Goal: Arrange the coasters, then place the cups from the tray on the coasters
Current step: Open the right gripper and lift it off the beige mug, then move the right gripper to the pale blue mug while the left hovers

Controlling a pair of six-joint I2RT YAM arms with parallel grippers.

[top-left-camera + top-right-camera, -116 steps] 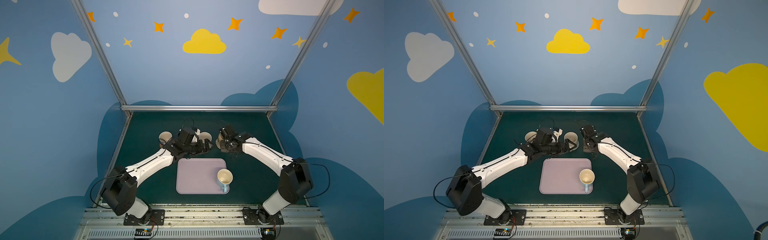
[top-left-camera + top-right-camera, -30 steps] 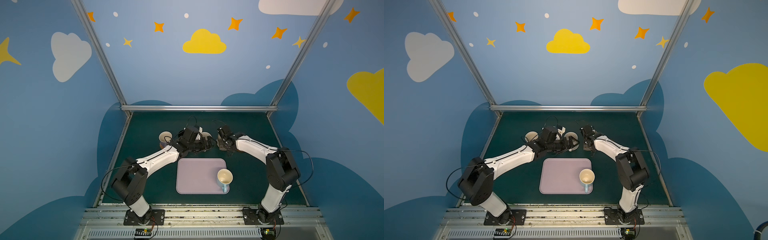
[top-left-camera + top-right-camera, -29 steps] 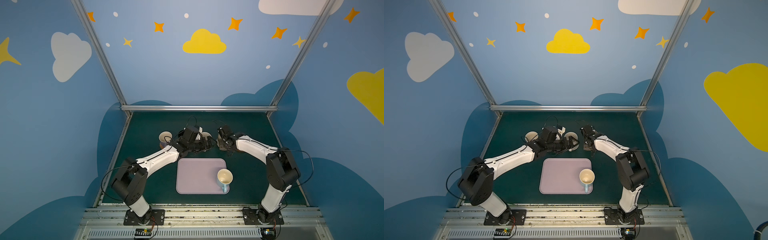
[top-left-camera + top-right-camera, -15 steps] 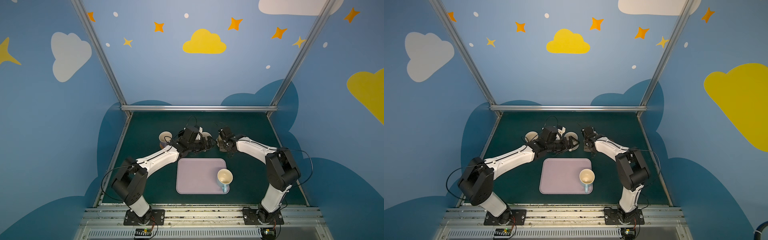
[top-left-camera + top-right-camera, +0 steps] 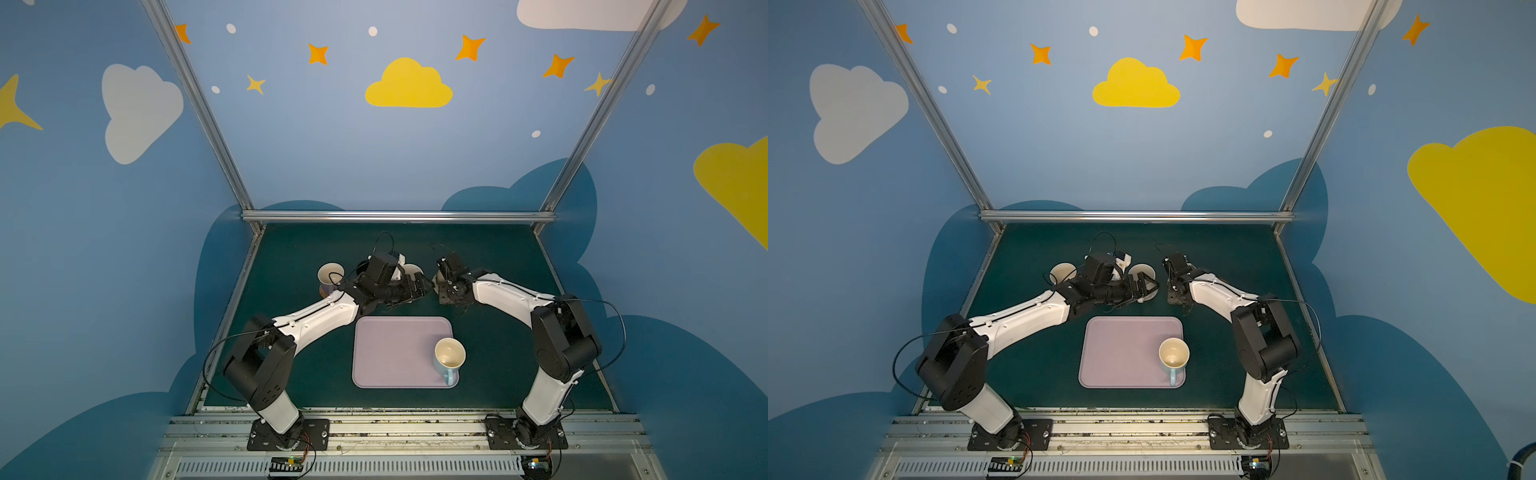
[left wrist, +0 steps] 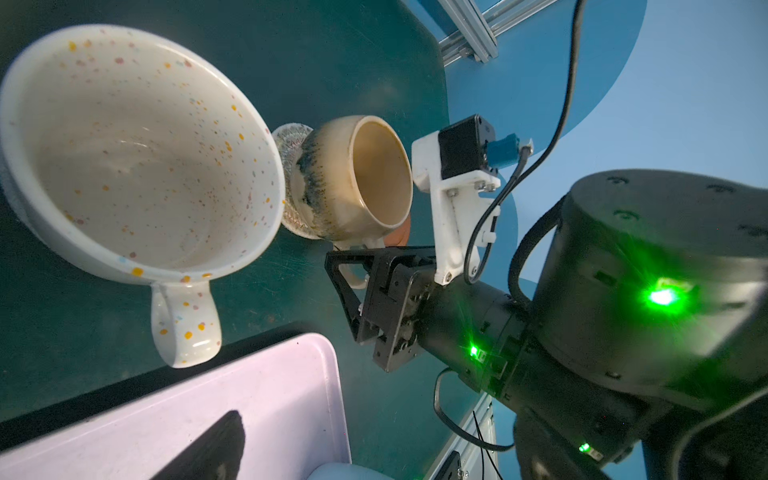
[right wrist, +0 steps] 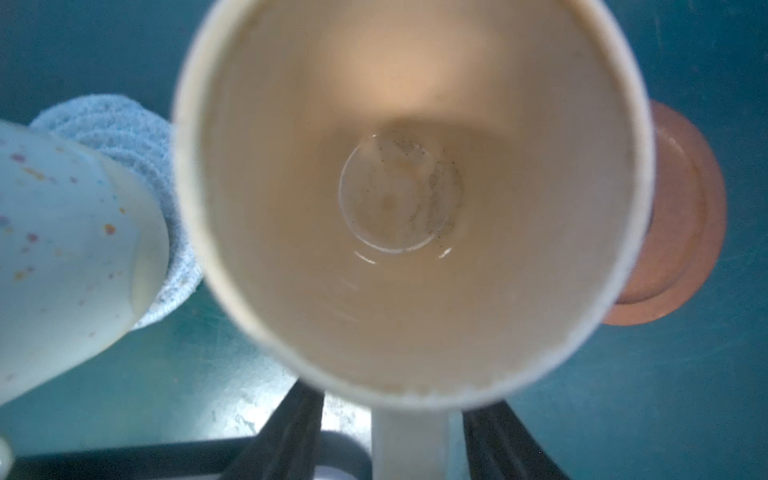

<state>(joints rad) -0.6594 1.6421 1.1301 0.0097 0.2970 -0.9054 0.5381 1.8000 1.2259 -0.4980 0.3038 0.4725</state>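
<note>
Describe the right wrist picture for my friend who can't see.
Looking down into a cream-lined mug, its handle between the open fingers of the right gripper. A speckled mug and woven coaster sit on one side, a brown coaster on the other.

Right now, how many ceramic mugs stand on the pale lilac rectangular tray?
1: the light blue handled mug, at the pale lilac tray's near right corner. None seems hidden.
</note>
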